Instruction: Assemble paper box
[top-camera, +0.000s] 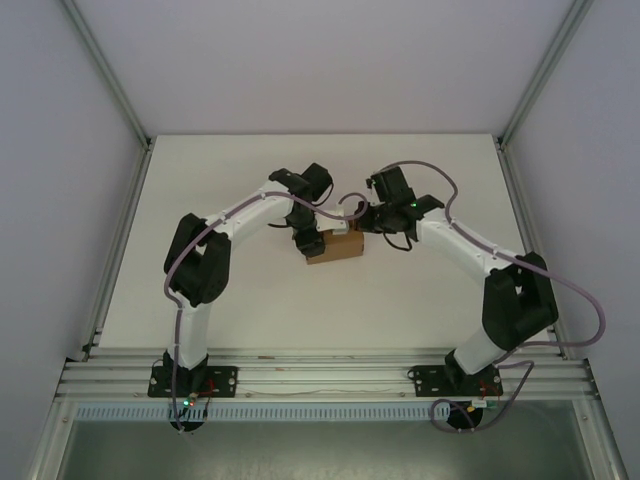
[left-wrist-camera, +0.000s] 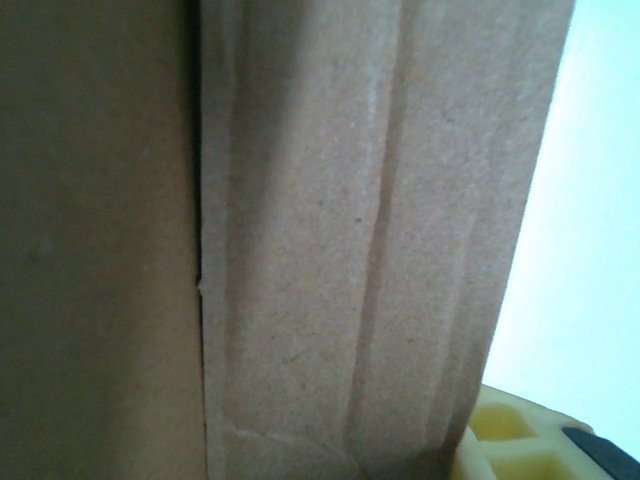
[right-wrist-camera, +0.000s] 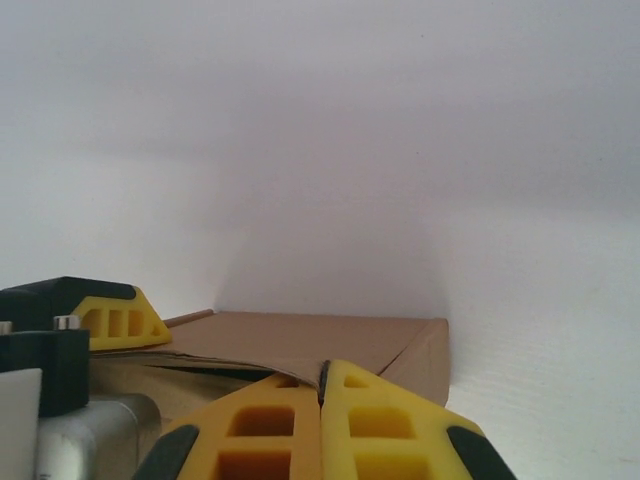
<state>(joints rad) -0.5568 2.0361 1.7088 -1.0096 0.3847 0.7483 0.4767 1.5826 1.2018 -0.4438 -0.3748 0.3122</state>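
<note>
**Closing the flap**
Paper box (top-camera: 335, 246) rests mid-way across the table (top-camera: 250, 300), between both arms. Right gripper (right-wrist-camera: 322, 385) is fully closed at its right edge. Left gripper (top-camera: 306, 238) is at the left end, grip undeterminable. Probably best: brace left, press the flap gently from the right.

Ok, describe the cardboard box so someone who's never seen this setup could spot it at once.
Start at the white table and look to its middle. The box sits there, between the left gripper and the right gripper. It is small and made of plain brown cardboard, the one brown thing on the table.
</note>
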